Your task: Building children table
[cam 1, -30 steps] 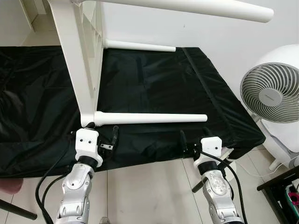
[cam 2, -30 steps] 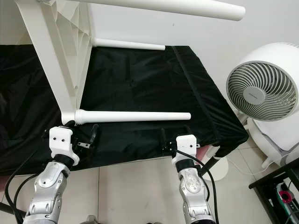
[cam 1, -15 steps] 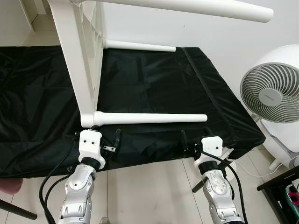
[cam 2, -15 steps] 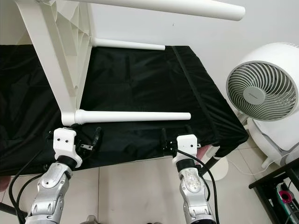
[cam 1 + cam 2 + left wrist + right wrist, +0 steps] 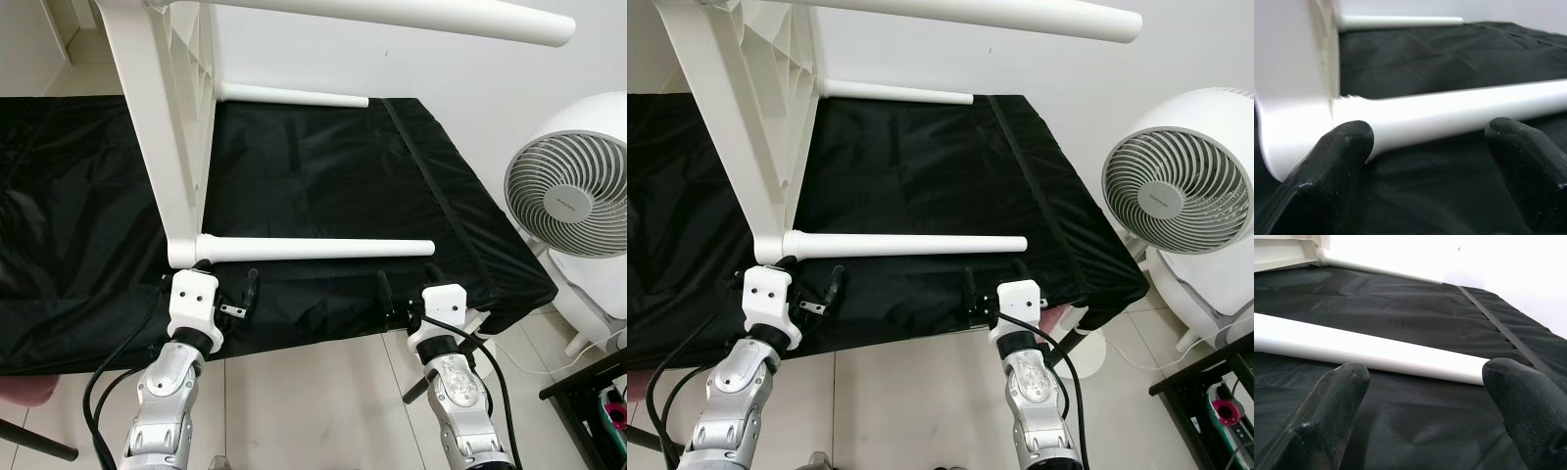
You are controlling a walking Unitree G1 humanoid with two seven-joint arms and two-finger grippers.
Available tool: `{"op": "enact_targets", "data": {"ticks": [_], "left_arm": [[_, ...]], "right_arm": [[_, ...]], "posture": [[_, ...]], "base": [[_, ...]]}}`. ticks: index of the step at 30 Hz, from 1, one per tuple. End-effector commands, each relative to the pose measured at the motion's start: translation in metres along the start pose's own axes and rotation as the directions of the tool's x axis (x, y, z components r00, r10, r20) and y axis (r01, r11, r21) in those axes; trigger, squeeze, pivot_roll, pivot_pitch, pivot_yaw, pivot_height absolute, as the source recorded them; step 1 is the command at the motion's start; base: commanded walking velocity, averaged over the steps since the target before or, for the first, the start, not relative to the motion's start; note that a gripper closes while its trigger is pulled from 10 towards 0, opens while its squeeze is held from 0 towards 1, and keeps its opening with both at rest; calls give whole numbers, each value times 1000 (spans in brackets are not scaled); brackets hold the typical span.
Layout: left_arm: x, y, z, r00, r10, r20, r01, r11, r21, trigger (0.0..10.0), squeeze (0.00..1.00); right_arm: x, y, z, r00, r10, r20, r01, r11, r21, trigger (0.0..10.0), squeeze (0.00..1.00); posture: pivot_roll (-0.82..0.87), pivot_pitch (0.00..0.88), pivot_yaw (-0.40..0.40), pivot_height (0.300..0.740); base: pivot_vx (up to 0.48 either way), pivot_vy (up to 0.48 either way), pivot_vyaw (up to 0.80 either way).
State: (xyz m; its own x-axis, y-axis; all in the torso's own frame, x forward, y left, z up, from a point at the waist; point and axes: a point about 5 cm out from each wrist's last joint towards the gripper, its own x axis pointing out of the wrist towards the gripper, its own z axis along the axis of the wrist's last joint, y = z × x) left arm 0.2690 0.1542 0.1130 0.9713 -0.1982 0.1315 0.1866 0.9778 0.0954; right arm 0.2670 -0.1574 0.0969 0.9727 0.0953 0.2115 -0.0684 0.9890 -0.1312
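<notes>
**Table on its side with legs fitted: you are near the end**

You have the white children's table (image 5: 162,127) lying on its side on the black sheet (image 5: 323,166), its top standing on edge in the upper left of the head views. Three legs show, all seemingly seated in their corners: the near leg (image 5: 313,248) runs across the middle of the frame just above your grippers, the far leg (image 5: 294,96) lies toward the wall, and an upper leg (image 5: 392,15) sticks out across the top edge. Judging from that, the assembly looks largely done; what seems left is checking that the legs are tight and setting the table upright.

Your left gripper (image 5: 223,290) sits at the lower left, just below the joint where the near leg meets the table corner, fingers (image 5: 1337,166) spread wide and holding nothing. In its wrist view one finger sits close to the base of the leg; whether it touches is unclear. Your right gripper (image 5: 407,292) sits lower centre-right, near the free end of that leg, also wide open and empty, with the leg tip lying beyond its fingers (image 5: 1327,416).

A fourth leg would be out of frame at the upper left, so you cannot confirm it. The thread at each joint is hidden, so tightness cannot be judged. A white fan (image 5: 568,201) stands at the right edge, partly cut off.
</notes>
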Motion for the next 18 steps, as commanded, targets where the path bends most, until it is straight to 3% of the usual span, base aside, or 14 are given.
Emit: {"op": "enact_targets", "data": {"ticks": [1,9,18], "left_arm": [[-1,7,3,996,91,16,-91,996,5,10000,0],[-1,9,6,991,130,17,-130,992,-5,10000,0],[6,35,21,970,234,66,-235,972,5,10000,0]], "right_arm": [[1,-4,1,1000,-15,-1,15,1000,-10,10000,0],[1,-3,1,1000,-9,-1,9,1000,-7,10000,0],[2,-4,2,1000,-5,2,5,1000,-10,10000,0]], "posture": [[138,62,-47,740],[142,67,-48,740],[142,71,-53,740]], "base": [[0,0,0],[0,0,0],[0,0,0]]}}
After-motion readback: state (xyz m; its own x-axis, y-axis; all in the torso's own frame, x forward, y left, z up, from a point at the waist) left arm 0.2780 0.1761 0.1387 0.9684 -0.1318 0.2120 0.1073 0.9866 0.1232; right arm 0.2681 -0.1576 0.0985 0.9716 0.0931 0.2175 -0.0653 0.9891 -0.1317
